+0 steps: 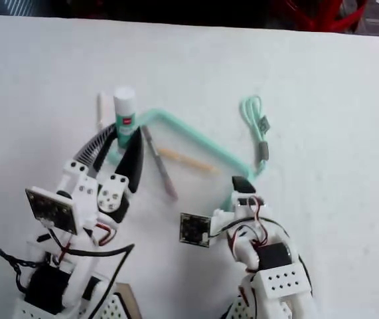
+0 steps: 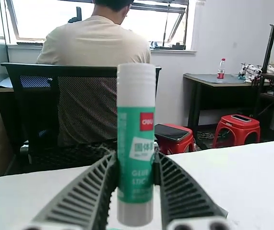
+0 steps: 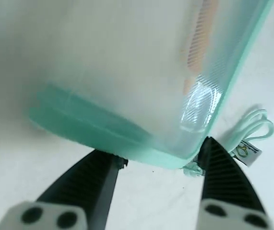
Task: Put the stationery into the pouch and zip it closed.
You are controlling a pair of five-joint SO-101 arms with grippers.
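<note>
My left gripper (image 2: 136,165) is clamped on the upright glue stick (image 2: 136,139), which in the high view stands beside one corner of the green-edged pouch (image 1: 190,134) on the white table (image 1: 342,100). My right gripper (image 3: 160,153) has its fingers apart, straddling the opposite pouch corner. A grey pen (image 1: 159,163) and a wooden stick (image 1: 186,160) lie within the pouch's outline.

The translucent, mint-edged pouch (image 1: 206,154) lies flat. A green-and-white glue stick (image 1: 125,113) stands upright at its corner. A grey pen (image 1: 159,163) and a tan pencil (image 1: 186,159) lie across it.
</note>
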